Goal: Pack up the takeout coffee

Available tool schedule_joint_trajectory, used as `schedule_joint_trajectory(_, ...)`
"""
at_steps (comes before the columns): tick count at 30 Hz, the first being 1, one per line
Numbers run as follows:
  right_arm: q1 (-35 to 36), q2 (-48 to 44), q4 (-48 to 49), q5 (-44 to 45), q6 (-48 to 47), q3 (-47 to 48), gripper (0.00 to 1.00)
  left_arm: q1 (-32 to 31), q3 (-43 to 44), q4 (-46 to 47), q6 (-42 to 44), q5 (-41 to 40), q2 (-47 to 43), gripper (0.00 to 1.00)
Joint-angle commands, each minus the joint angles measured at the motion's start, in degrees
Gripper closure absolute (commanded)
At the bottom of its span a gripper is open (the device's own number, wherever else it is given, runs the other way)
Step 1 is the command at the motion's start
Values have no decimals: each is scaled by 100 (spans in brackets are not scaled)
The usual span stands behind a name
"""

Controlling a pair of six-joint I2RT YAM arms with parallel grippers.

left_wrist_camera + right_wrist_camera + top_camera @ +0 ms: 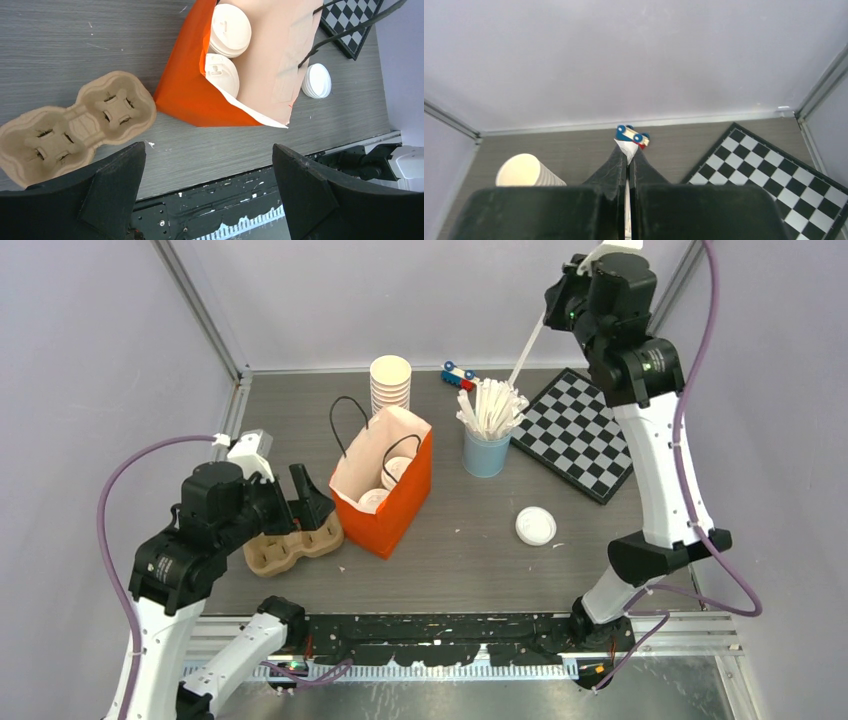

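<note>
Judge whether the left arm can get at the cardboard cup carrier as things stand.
Probably yes. The open left gripper hangs high above the table beside the cup carrier, with nothing between them; the orange bag stands beside the carrier, not over it.

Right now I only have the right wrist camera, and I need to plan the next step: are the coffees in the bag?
Observer: Yes. Two lidded cups sit inside the orange bag.
Operator: My view shows shut fingers on something white. What is it?
Observer: The right claw is shut on a long white stick that slants down to the bundle in the light-blue cup.
Operator: And the other arm?
Observer: The left claw is open and holds nothing. It hangs high above the table, beside the empty cardboard carrier.
</note>
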Motion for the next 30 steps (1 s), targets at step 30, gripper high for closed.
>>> schedule_joint_trajectory(30,2115,84,2176,-1813,3583,-2333,93,18,-151,289,-182,-810,125,0)
